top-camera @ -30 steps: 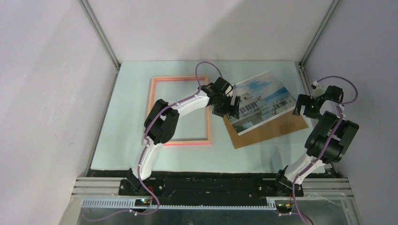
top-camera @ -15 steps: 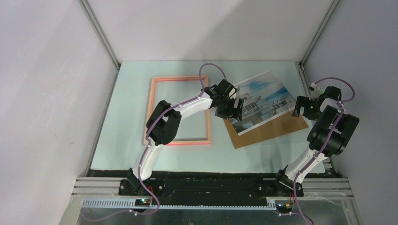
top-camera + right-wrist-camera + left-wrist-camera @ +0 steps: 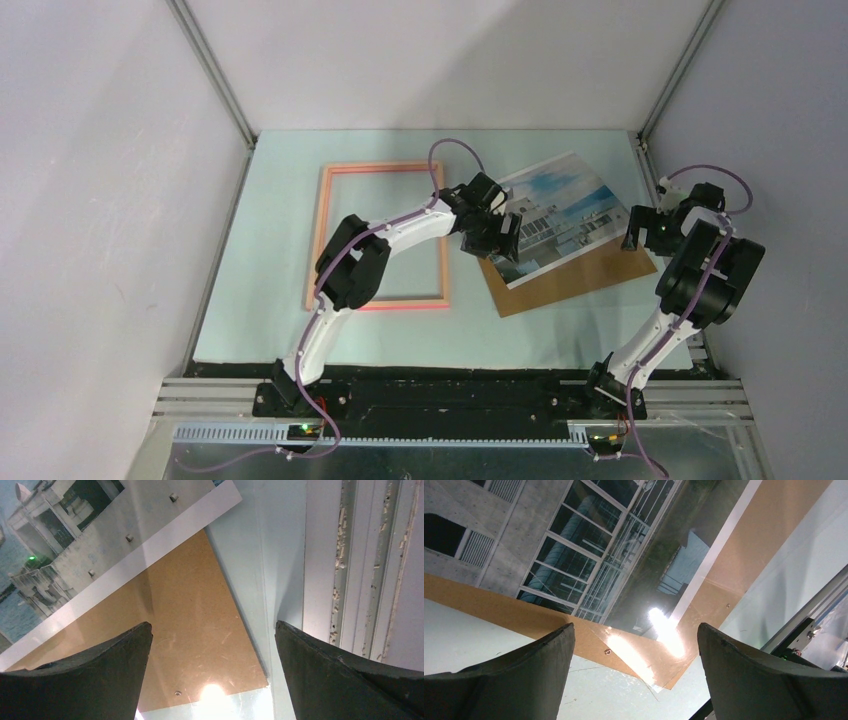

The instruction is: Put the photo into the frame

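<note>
The photo (image 3: 560, 212), a glossy print of a white building against sky and sea, lies tilted on a brown backing board (image 3: 590, 272) at the right middle of the table. The salmon-pink frame (image 3: 380, 168) lies flat to its left with nothing inside it. My left gripper (image 3: 497, 238) is open and empty over the photo's near-left corner; in the left wrist view (image 3: 634, 670) its jaws straddle the board's corner (image 3: 659, 660) below the photo (image 3: 574, 540). My right gripper (image 3: 637, 235) is open and empty at the board's right corner (image 3: 200, 620), beside the photo's white margin (image 3: 150, 545).
The table's right edge with a metal rail (image 3: 350, 580) runs close beside my right gripper. The enclosure walls (image 3: 130, 200) stand on the left, back and right. The left arm reaches across the frame's right side.
My left gripper has moved a little to the right, over the photo's corner. My right arm has shifted slightly, its gripper staying by the board's right corner.
</note>
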`<state>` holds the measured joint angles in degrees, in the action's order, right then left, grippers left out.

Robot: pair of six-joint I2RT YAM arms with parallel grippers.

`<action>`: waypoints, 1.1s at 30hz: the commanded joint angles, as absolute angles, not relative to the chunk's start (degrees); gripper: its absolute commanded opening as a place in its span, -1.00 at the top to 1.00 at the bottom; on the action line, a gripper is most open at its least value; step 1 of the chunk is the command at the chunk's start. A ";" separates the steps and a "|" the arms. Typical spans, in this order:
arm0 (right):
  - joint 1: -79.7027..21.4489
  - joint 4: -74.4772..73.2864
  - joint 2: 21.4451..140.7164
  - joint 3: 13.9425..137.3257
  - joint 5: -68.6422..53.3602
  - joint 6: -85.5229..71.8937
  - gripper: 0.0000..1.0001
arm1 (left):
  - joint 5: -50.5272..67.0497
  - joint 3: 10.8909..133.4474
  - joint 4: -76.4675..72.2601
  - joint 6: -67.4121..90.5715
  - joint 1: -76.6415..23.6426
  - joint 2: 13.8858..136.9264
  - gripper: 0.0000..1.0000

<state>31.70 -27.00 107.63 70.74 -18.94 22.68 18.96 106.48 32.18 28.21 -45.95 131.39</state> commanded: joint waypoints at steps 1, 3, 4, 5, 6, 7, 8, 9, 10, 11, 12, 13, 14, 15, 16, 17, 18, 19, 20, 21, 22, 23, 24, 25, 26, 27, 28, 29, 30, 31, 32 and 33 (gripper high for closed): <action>30.88 -28.00 108.54 73.24 -19.47 23.53 -0.94 | 20.68 109.20 31.29 29.44 -46.45 132.39 -0.90; 30.52 -28.08 109.01 73.54 -19.35 23.69 -0.94 | 20.92 109.46 31.22 29.59 -46.59 132.67 -0.90; 30.26 -28.16 109.34 73.64 -19.34 23.66 -0.94 | 21.05 109.49 31.23 29.69 -46.67 132.95 -0.90; 30.07 -28.14 109.64 73.89 -19.34 23.65 -0.94 | 21.37 109.62 31.21 29.81 -46.67 133.05 -0.90; 29.93 -28.26 109.80 74.09 -19.31 23.67 -0.94 | 21.45 109.65 31.29 29.85 -46.71 133.35 -0.90; 29.72 -28.37 110.23 74.22 -19.33 23.70 -0.94 | 21.62 109.68 31.25 29.96 -46.74 133.60 -0.90; 29.67 -28.60 110.35 74.37 -19.49 23.72 -0.94 | 21.75 109.64 31.23 29.97 -46.86 133.77 -0.90; 29.57 -28.72 110.56 74.40 -19.59 23.77 -0.94 | 21.92 109.61 31.26 29.97 -46.92 133.86 -0.90; 29.50 -28.91 110.65 74.43 -20.06 23.80 -0.93 | 21.99 109.60 31.28 29.97 -46.88 134.01 -0.90; 29.50 -29.04 110.78 74.44 -20.36 23.88 -0.93 | 22.06 109.64 31.24 29.97 -46.96 134.16 -0.90; 29.56 -29.37 110.81 74.46 -20.95 23.89 -0.93 | 22.11 109.67 31.23 29.97 -46.99 134.23 -0.90; 29.76 -29.49 110.80 74.45 -21.33 23.75 -0.93 | 22.18 109.68 31.22 29.93 -46.99 134.37 -0.90; 29.95 -29.72 110.77 74.45 -22.38 23.65 -0.93 | 22.25 109.68 31.27 29.90 -46.96 134.42 -0.90; 30.32 -29.93 110.62 74.49 -23.01 23.45 -0.93 | 22.28 109.69 31.24 29.84 -47.05 134.57 -0.90; 30.54 -30.08 110.50 74.48 -24.45 23.37 -0.93 | 22.26 109.69 31.26 29.82 -47.04 134.65 -0.89; 30.93 -30.48 110.29 74.50 -25.19 23.27 -0.92 | 22.24 109.73 31.22 29.87 -47.05 134.80 -0.89; 31.11 -30.71 110.16 74.50 -26.51 23.28 -0.92 | 22.35 109.79 31.25 29.83 -47.08 134.81 -0.89; 31.51 -31.21 109.85 74.52 -27.36 23.42 -0.91 | 22.29 109.87 31.21 29.69 -47.10 135.06 -0.90; 31.94 -31.56 109.62 74.62 -29.12 23.53 -0.91 | 22.25 109.89 31.21 29.66 -47.11 135.12 -0.89; 32.14 -32.63 109.57 74.84 -30.03 23.79 -0.90 | 22.29 109.92 31.27 29.65 -47.13 135.27 -0.89; 32.62 -33.28 109.50 75.31 -32.01 23.85 -0.89 | 22.21 109.94 31.23 29.56 -47.12 135.31 -0.89; 32.88 -34.51 109.42 75.78 -33.84 24.18 -0.88 | 22.18 109.99 31.21 29.46 -47.11 135.41 -0.89; 33.29 -35.14 109.25 76.03 -34.76 24.41 -0.87 | 22.11 110.03 31.25 29.29 -47.11 135.41 -0.89; 33.52 -36.10 109.12 76.38 -36.38 24.56 -0.86 | 21.95 109.99 31.24 29.24 -47.11 135.42 -0.89; 33.91 -36.55 108.71 76.51 -37.04 24.90 -0.84 | 21.81 109.96 31.26 29.08 -47.11 135.44 -0.89; 34.09 -37.48 108.45 76.65 -38.29 25.15 -0.83 | 21.72 109.96 31.22 28.96 -47.11 135.44 -0.89; 34.34 -37.95 107.88 76.69 -38.83 25.60 -0.82 | 21.67 109.95 31.25 28.88 -47.15 135.35 -0.89; 34.49 -38.91 107.60 76.76 -39.79 25.94 -0.81 | 21.60 109.95 31.24 28.81 -47.18 135.35 -0.89; 34.68 -39.45 106.92 76.79 -40.20 26.52 -0.80 | 21.53 109.84 31.22 28.67 -47.17 135.20 -0.89; 34.83 -40.45 106.55 76.88 -41.07 26.75 -0.79 | 21.53 109.76 31.27 28.66 -47.14 135.19 -0.89; 35.10 -41.05 105.91 76.93 -41.63 27.23 -0.77 | 21.53 109.55 31.24 28.50 -47.12 134.98 -0.89; 35.21 -42.28 105.52 76.98 -42.66 27.55 -0.76 | 21.38 109.44 31.26 28.40 -47.16 134.90 -0.89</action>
